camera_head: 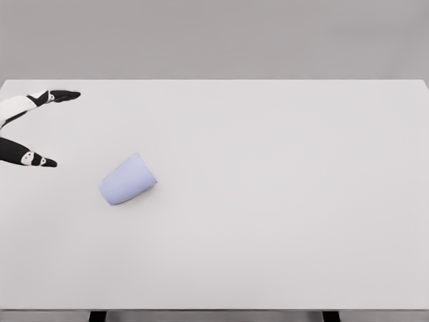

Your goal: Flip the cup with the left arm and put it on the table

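Left hand: the hand enters at the left edge of the frame, upper left; only parts of its fingers show, the rest is cut off by the edge.
Fingers: one finger reaches to the right near the far edge of the worktop, white with a black tip; a second, mostly black, lies lower and also points right. The two are spread wide apart.
Hand state: released, fingers apart, holding nothing.
Right hand: out of the frame.
Cup: the pale blue cup lies on its side on the worktop, left of the middle of the frame and a little below it. Its wider end points toward the upper right, its narrower end toward the lower left. Which end is the open mouth I cannot tell.
Hand to cup: apart, not touching; the cup is to the lower right of the lower finger, near it.
Worktop: white worktop, filling most of the frame; grey wall behind it.
In the way: open worktop between fingers and cup.
Under the front edge: two dark legs at the bottom of the frame.
Writing: the cup's surface is plain.
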`<action>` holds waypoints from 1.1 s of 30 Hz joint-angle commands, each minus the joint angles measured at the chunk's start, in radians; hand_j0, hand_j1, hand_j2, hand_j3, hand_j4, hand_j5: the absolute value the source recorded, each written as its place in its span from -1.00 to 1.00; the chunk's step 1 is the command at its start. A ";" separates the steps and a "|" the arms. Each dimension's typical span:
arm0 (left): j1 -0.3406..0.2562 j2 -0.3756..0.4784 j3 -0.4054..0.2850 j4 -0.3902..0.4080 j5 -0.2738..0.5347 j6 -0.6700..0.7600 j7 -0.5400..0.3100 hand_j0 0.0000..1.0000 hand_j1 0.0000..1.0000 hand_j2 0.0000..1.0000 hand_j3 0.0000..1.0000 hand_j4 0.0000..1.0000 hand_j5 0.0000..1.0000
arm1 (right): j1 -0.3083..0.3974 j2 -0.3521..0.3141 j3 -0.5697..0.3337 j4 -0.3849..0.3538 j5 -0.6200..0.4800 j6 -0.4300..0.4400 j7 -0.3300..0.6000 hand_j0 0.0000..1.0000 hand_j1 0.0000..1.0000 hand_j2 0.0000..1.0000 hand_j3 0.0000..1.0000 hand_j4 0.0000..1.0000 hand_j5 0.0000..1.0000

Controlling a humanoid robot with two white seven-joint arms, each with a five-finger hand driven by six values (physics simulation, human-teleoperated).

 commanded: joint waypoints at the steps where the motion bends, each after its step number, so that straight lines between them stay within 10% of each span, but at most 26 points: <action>1: -0.005 0.085 -0.063 -0.003 0.103 0.033 0.000 1.00 1.00 1.00 1.00 1.00 1.00 | 0.000 0.000 0.000 0.000 -0.001 0.000 0.000 1.00 1.00 1.00 1.00 1.00 1.00; 17: -0.084 0.099 -0.191 0.000 0.132 0.031 0.000 1.00 1.00 1.00 1.00 1.00 1.00 | 0.000 0.000 0.000 0.000 -0.001 0.000 0.000 1.00 1.00 1.00 1.00 1.00 1.00; 20: -0.518 0.186 -0.707 0.002 0.253 0.031 0.000 1.00 1.00 1.00 1.00 1.00 1.00 | 0.000 0.000 0.000 0.000 0.001 0.000 0.000 1.00 1.00 1.00 1.00 1.00 1.00; 24: -0.816 0.250 -1.028 0.002 0.523 0.049 0.000 1.00 1.00 1.00 1.00 1.00 1.00 | 0.000 0.000 0.000 0.000 0.001 0.000 0.000 1.00 1.00 1.00 1.00 1.00 1.00; 27: -1.167 0.263 -1.464 0.002 0.650 0.078 0.000 1.00 1.00 1.00 1.00 1.00 1.00 | 0.000 0.000 0.000 0.000 -0.001 0.000 0.000 1.00 1.00 1.00 1.00 1.00 1.00; 29: -1.279 0.263 -1.619 0.002 0.669 0.140 0.000 1.00 1.00 1.00 1.00 1.00 1.00 | 0.000 0.000 0.000 0.000 0.001 0.000 0.000 1.00 1.00 1.00 1.00 1.00 1.00; 33: -1.247 0.228 -1.611 0.002 0.666 0.143 0.000 1.00 1.00 1.00 1.00 1.00 1.00 | 0.000 0.000 0.000 0.000 0.001 0.000 0.000 1.00 1.00 1.00 1.00 1.00 1.00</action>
